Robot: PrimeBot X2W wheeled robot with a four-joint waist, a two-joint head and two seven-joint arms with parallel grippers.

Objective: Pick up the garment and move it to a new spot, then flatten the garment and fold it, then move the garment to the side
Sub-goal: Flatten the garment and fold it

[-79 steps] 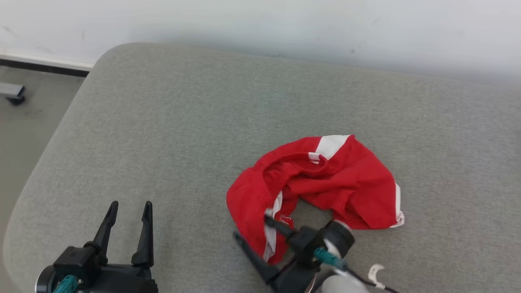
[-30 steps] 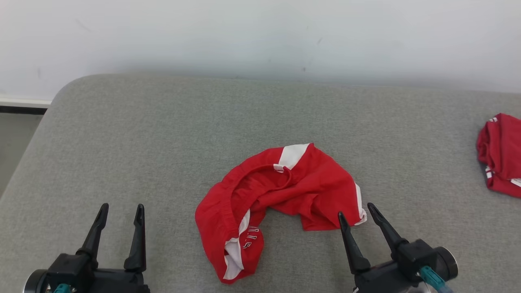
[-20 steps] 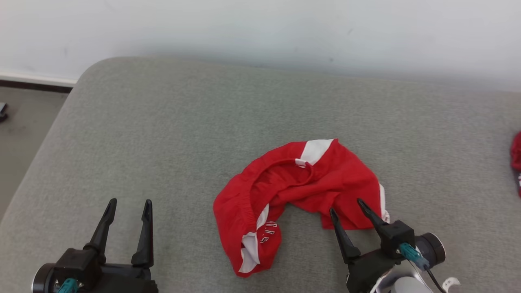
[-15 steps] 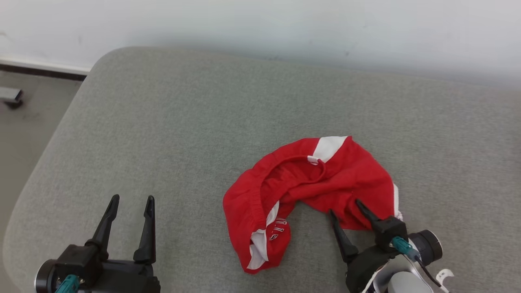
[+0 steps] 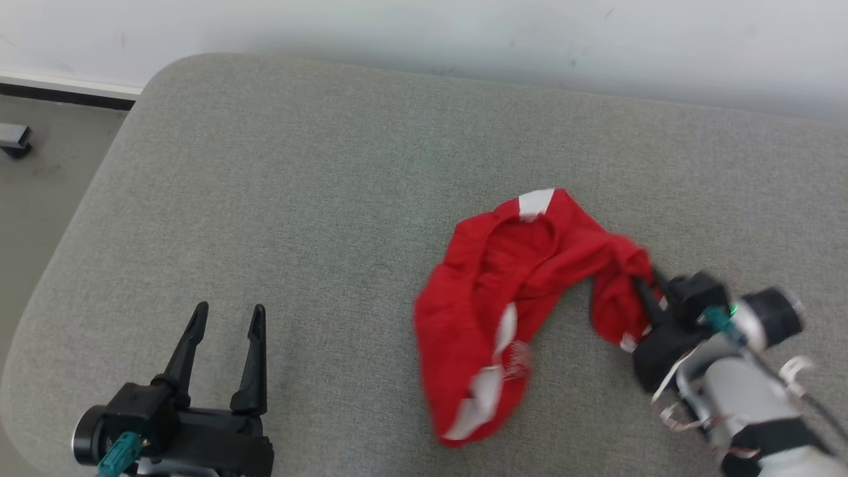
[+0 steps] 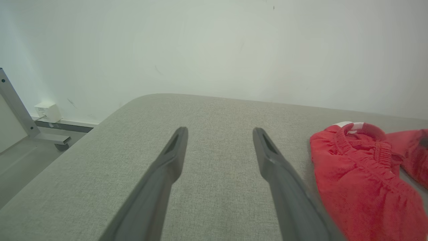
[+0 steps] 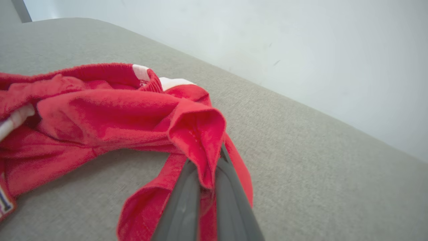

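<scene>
A crumpled red garment (image 5: pixel 493 291) curved across the woven grey cushion (image 5: pixel 298 199). At lower right, the right gripper (image 5: pixel 646 286) pinched its raised fold; the left gripper (image 5: pixel 226 324) stood spread.

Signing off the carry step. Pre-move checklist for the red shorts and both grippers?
1. Right gripper shut on red shorts: ok.
2. How many layers are pinched: cannot tell.
3. Shorts lifted off grey cushion: not ok, most of the cloth lies on it.
4. Left gripper open, apart from shorts: ok.
5. Room on cushion toward the robot's left for a new spot: ok.
</scene>
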